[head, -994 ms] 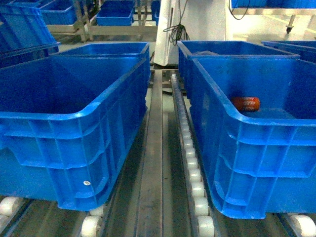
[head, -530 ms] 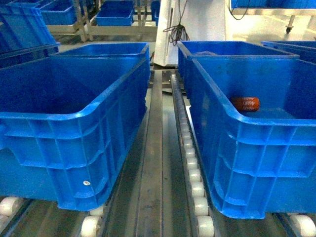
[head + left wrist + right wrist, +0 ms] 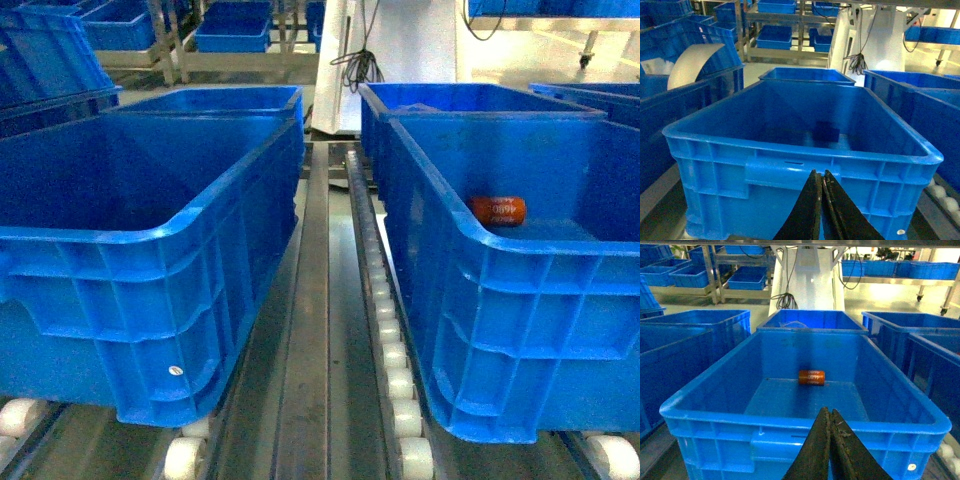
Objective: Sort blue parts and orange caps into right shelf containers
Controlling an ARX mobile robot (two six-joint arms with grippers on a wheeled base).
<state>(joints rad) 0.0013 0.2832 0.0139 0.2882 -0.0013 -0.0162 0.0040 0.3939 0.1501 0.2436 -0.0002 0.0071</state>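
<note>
Beyond my right gripper (image 3: 829, 440), its fingers pressed together and empty, the small orange cylindrical can (image 3: 811, 377) has barely shifted on the floor of the deep blue plastic crate (image 3: 805, 427); I judge it delivered. My left gripper (image 3: 821, 200) is likewise pinched, holding nothing.

head view looks down between two crates; each wrist view faces one crate (image 3: 805, 427) closely, front on.
</note>
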